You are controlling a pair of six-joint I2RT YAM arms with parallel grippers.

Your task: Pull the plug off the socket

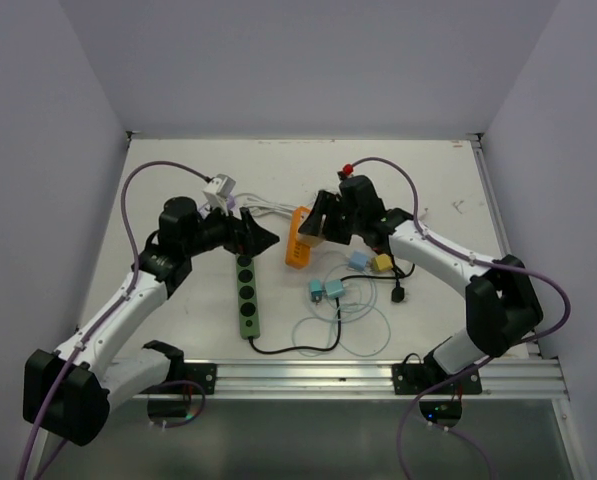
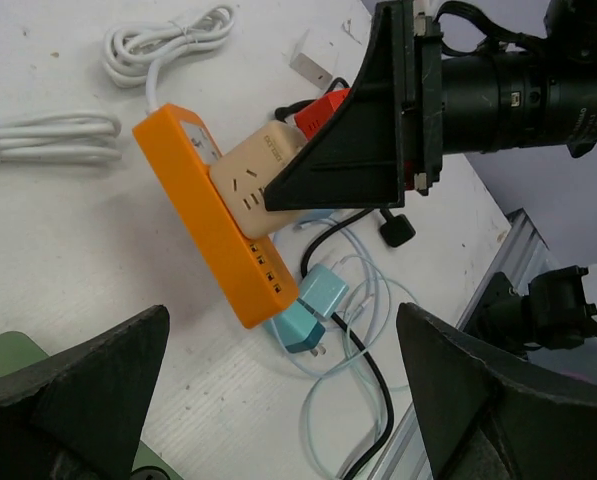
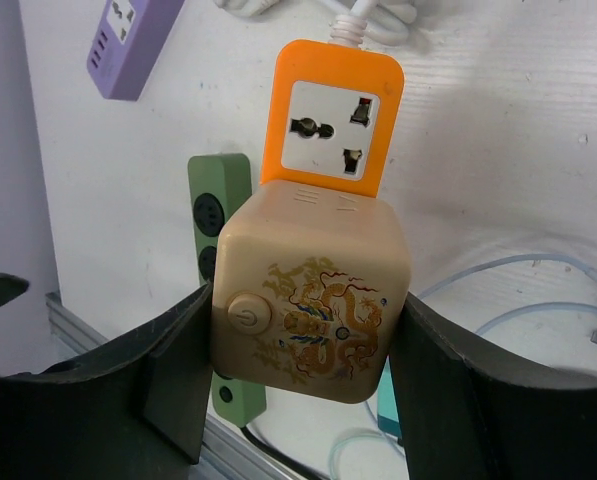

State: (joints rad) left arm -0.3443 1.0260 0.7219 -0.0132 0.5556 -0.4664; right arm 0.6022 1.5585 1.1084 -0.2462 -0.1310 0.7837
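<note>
A beige cube plug [image 3: 313, 300] with a gold dragon print and a round power button sits against the face of the orange socket strip [image 3: 333, 120]. My right gripper [image 3: 306, 345] is shut on the cube, one finger on each side. The left wrist view shows the cube [image 2: 253, 175] seated on the orange strip [image 2: 208, 220], with the right gripper's finger [image 2: 348, 150] against it. From above, the right gripper [image 1: 320, 222] covers the cube at the orange strip [image 1: 298, 240]. My left gripper [image 1: 260, 237] is open and empty, left of the orange strip and apart from it.
A green socket strip [image 1: 248, 295] with a black cord lies below the left gripper. Two teal chargers [image 1: 327, 290], pale cable loops, yellow and blue plugs [image 1: 373, 262] and a black plug [image 1: 399, 294] lie near the front. A purple strip [image 3: 128, 35] and white cables [image 2: 168, 40] lie behind.
</note>
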